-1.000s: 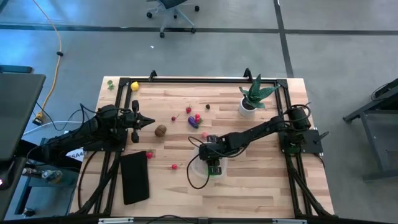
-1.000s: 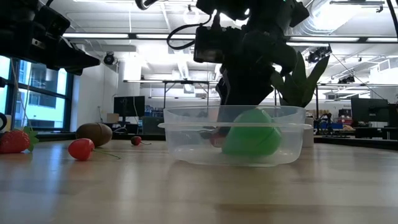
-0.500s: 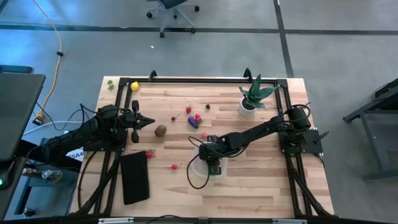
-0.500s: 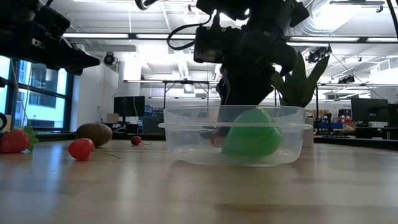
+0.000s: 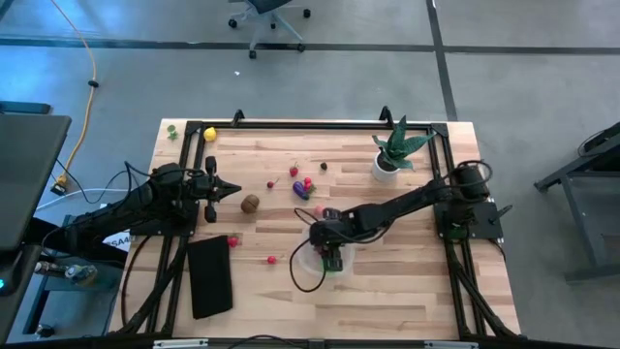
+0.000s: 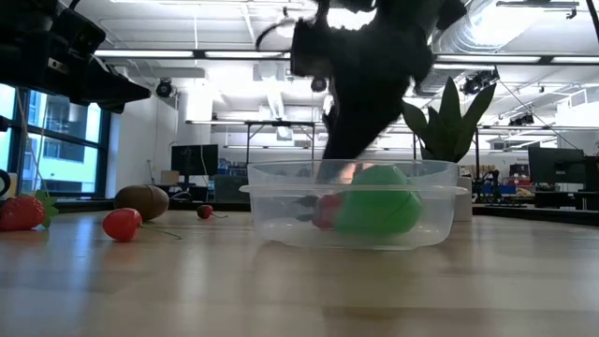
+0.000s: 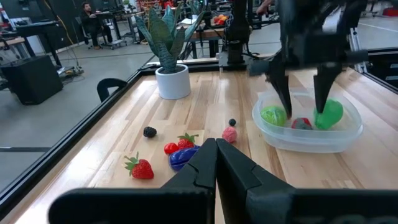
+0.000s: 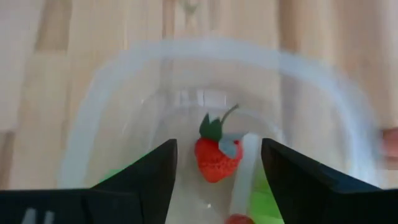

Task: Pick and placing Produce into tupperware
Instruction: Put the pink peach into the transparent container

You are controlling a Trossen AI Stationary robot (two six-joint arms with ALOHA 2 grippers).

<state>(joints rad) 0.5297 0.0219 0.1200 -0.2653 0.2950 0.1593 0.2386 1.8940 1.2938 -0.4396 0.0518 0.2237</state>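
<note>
Right tool [image 7: 305, 93] risen, open, empty over tupperware [image 7: 308, 134].

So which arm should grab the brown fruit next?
Left. Its shut gripper hovers right beside the brown fruit, while the right gripper is open over the container.

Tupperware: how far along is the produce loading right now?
Partway: the tupperware holds two green pieces and a strawberry, apparently just released. In hand: nothing; the right hand hovers open above it. Left: the kiwi, eggplant and loose strawberries.
</note>
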